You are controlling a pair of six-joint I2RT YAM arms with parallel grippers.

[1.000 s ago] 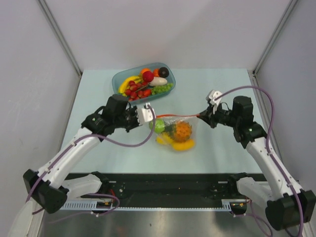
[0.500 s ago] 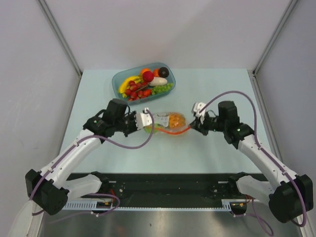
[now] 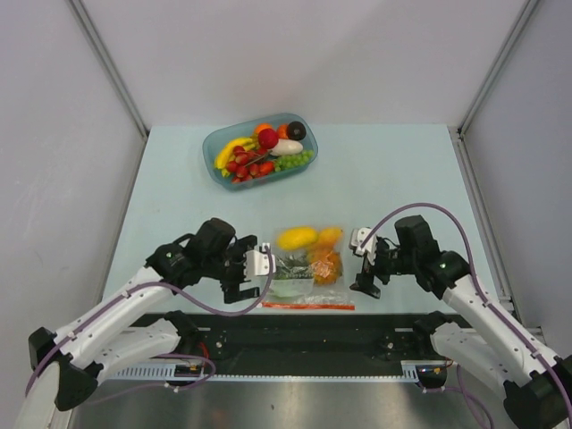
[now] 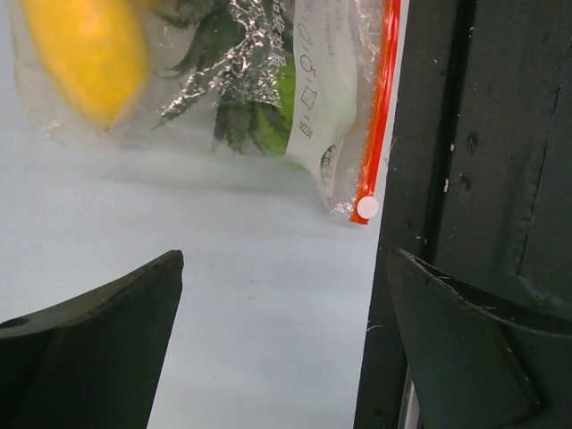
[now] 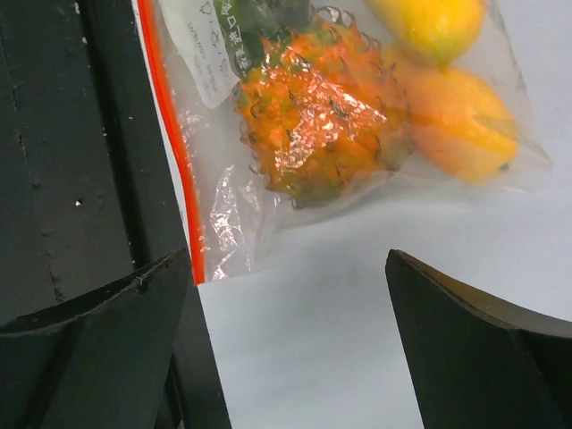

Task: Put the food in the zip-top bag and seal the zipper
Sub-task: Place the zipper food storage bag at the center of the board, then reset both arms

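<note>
Pincers wide open, gripping nothing: L pincer (image 3: 254, 270) & R pincer (image 3: 365, 266) flank zip-top bag (image 3: 308, 273), not touching.

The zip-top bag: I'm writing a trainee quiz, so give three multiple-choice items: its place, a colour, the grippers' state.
1. Where is the zip-top bag?
A) held up in the air
B) between left gripper and right gripper, near the table edge
C) far right corner

2. Zipper colour?
A) blue
B) green
C) red-orange

3. The grippers are:
A) both open, empty
B) both shut on the bag
C) left shut on the zipper

Answers: 1 B, the top view shows it flanked by both; 2 C, the strip is red-orange; 3 A, the wrist views show both spread wide, gripping nothing.
</note>
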